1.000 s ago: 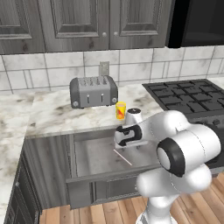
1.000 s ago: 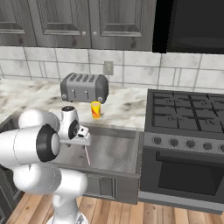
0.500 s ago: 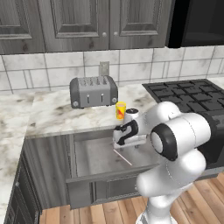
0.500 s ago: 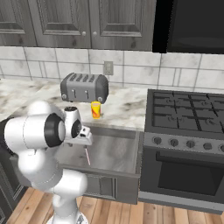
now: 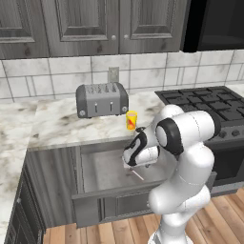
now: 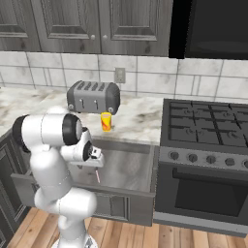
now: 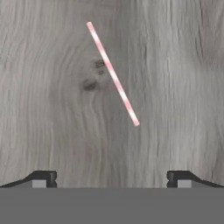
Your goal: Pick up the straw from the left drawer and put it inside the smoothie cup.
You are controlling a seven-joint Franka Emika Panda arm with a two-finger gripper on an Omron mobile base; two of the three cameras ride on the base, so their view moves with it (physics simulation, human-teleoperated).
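Since a second ago the arm has unfolded upward, elbow rising and moving forward toward the counter, and the gripper (image 5: 129,167) has dropped lower into the left drawer (image 5: 90,193); toaster, cup and straw sit as before. Drawer stands pulled out under the surface (image 5: 57,126). Straw (image 7: 113,73) lies flat on the drawer floor, alone, touching nothing else, slanted across the hand view and above the two finger tips (image 7: 43,177). From the base views it lies just below and a little to the stove side of the hand (image 6: 98,177). Jaws spread wide apart, empty, one tip on each side of the hand view with the straw's lower end between their lines but further off.

Smoothie cup (image 5: 131,120) stands upright on the surface just behind the drawer, right of the toaster (image 5: 102,99), well apart from the straw.

Step in hand, as I judge it: approach for the pick, nothing grasped yet. Next move likely needs a further descent to the drawer floor, centring over the straw's middle, wrist turned so the jaws close across the stick, not along it. Thin and flat, so it may slip or roll out.
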